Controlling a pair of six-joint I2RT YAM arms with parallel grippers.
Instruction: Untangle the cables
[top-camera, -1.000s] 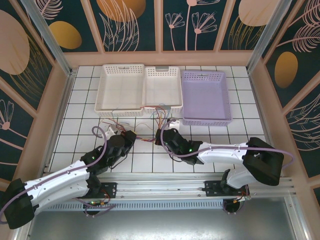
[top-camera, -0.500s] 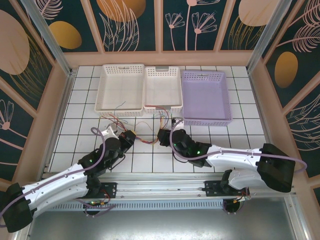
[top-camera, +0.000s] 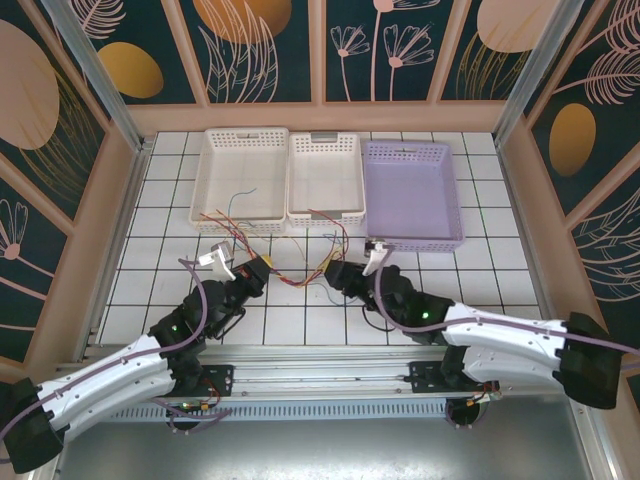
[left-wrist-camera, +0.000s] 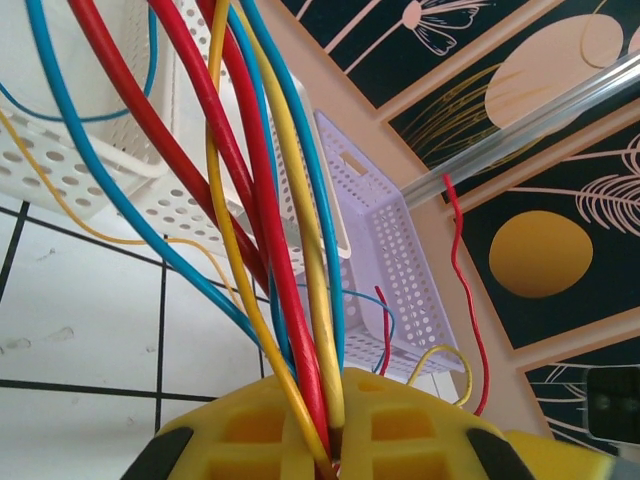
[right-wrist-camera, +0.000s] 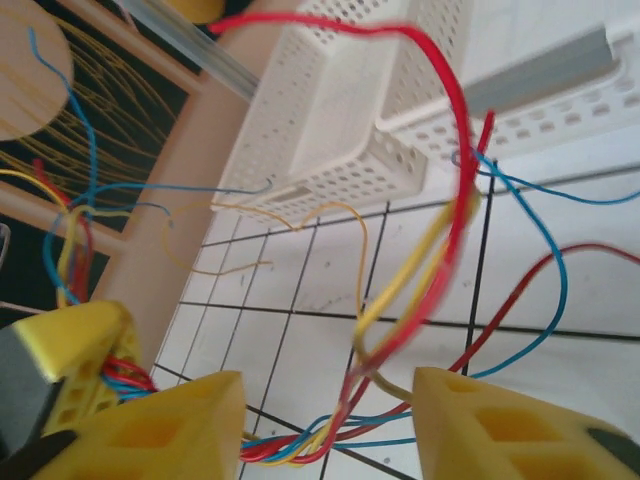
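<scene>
We're mid-separating: left gripper (left-wrist-camera: 338, 440) pinches the cables (left-wrist-camera: 262, 230), right gripper (right-wrist-camera: 330, 420) open (they're slack inside it); next, grab one.

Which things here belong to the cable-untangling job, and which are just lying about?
Job: the cables, pinched in the left tool; the right tool, open, with strands crossing its gap.
Lying about: left white basket, middle white basket, purple basket, all on the tiled table.
</scene>
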